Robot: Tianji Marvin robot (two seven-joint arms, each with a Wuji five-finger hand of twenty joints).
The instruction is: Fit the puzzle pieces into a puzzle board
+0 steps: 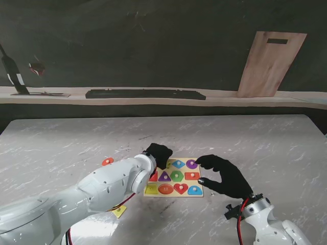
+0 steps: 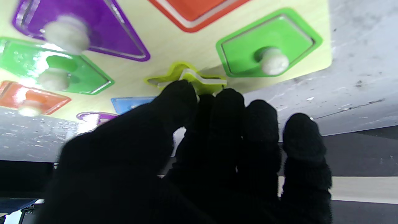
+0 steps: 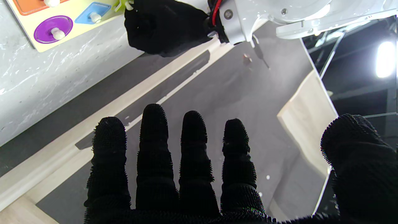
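Seating the lime-green star-shaped wooden piece (image 2: 199, 81), tilted and half out of its recess second from the left in the far row of the pale wooden puzzle board (image 1: 198, 194) on the marble surface (image 1: 61, 148). Pinched by black-gloved left hand (image 1: 159, 153); right hand (image 1: 225, 176) spread wide, empty, hovering beside the board. Next, probably: levelling and pressing flat.

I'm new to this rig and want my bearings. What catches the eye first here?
The bright puzzle board with coloured knobbed shapes, on the marble table in front of the robot. The black-gloved left hand is at the board's far left corner, fingers at a yellow-green star piece; the right hand hovers open by its right edge.
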